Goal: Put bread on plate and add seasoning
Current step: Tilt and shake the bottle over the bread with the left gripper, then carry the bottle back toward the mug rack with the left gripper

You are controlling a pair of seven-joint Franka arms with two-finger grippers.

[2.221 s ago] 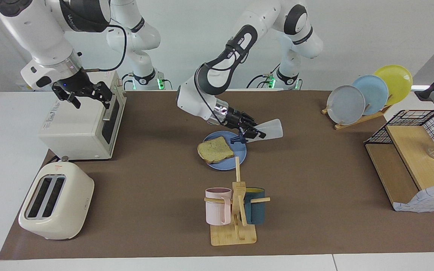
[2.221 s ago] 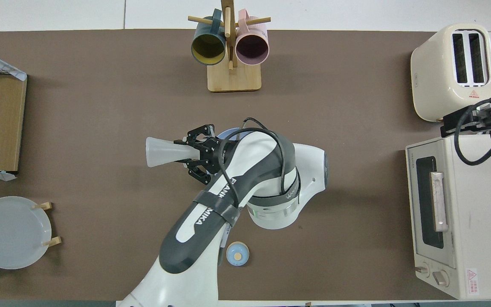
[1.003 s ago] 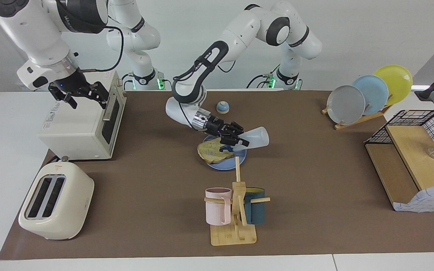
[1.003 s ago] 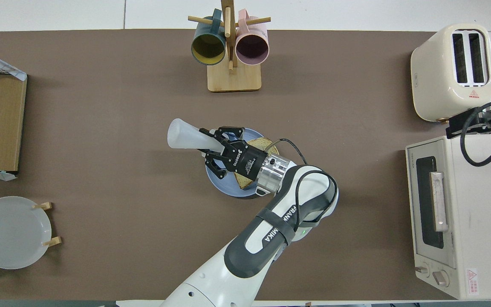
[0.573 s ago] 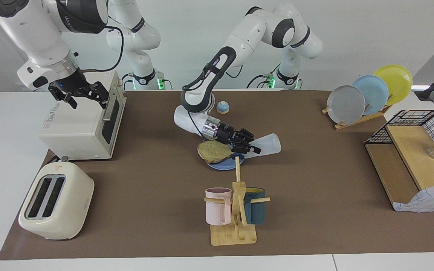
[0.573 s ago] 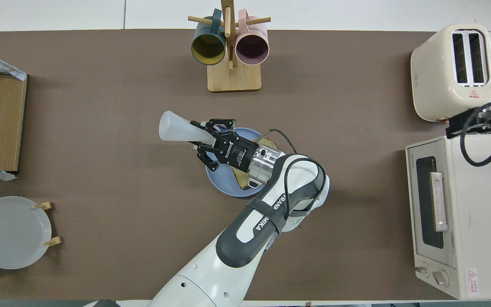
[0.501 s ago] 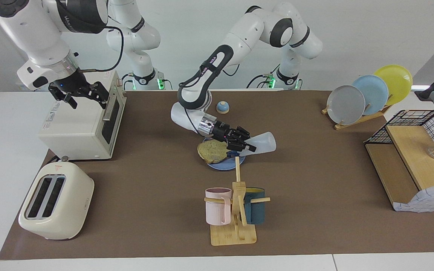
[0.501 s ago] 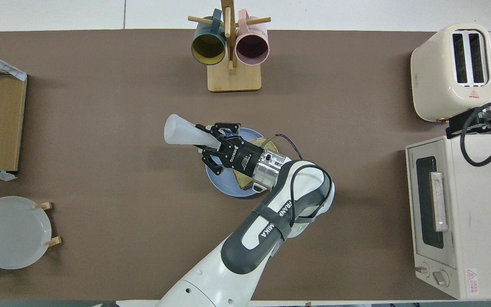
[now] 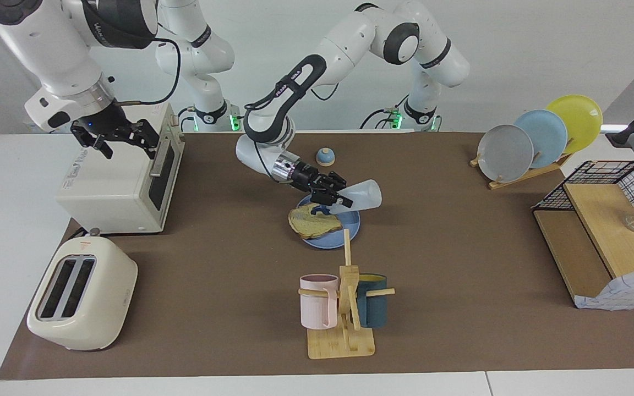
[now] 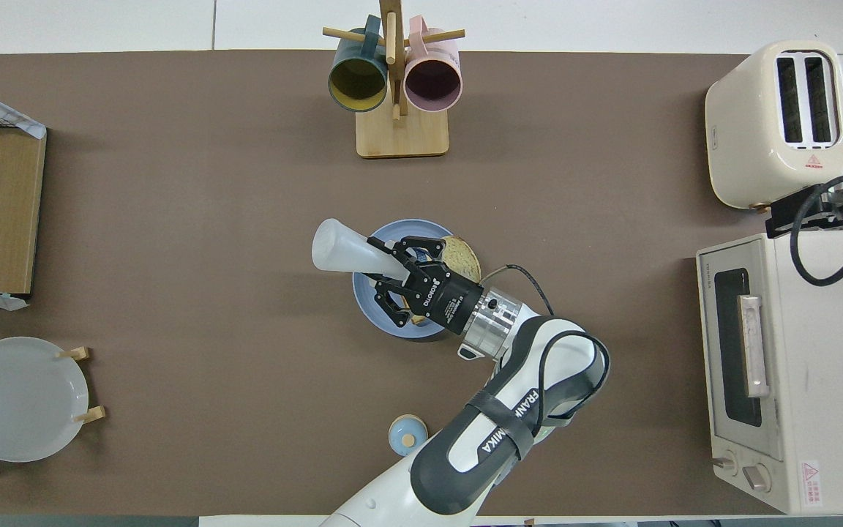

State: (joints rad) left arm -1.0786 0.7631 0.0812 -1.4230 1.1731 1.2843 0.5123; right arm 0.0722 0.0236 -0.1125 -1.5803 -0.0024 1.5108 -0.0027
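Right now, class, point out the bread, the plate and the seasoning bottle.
bread (image 9: 312, 221): facing view, on the slice's pale middle.
plate (image 9: 350, 221): facing view, on the bare blue rim beside the bread.
seasoning bottle (image 9: 364, 194): facing view, on the translucent body held over the plate.

The bench (image 9: 460, 286) is white, with a brown mat (image 9: 212, 264) over most of it. On the mat, about the middle, sits the blue plate (image 9: 350, 230). Nearer to the robots is a small blue-domed bell (image 9: 325, 157); farther from them stands a wooden mug stand (image 9: 342, 341). Toward the right arm's end are a toaster oven (image 9: 119, 181) and a cream toaster (image 9: 80, 294). Toward the left arm's end are a plate rack (image 9: 526, 171) and a wire-and-wood shelf unit (image 9: 597, 242).
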